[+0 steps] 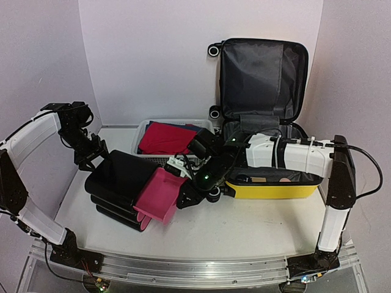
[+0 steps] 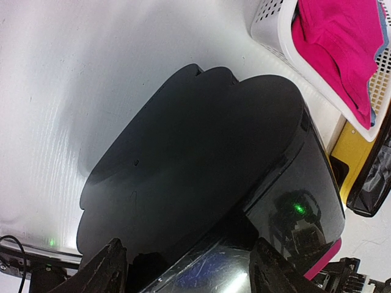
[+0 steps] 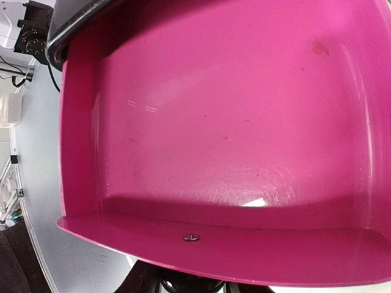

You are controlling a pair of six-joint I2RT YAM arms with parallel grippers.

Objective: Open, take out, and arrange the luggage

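Two arms reach toward frame centre: the luggage lies open at centre right, lid upright against the back wall. Right end effector grips the pink tray's black knob beside it; left end effector straddles the black case, jaws spread, grip unclear. Bare bench fills the lower frame.

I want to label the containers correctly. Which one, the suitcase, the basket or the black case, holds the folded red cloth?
The white mesh basket holds the red cloth; it stands between the black case and the open yellow suitcase.

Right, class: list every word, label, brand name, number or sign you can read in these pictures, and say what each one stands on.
None can be read.
Yellow suitcase: no lettering shows.
Black case: plain, glossy.
Pink drawer: only a small screw.
White basket: no label visible.
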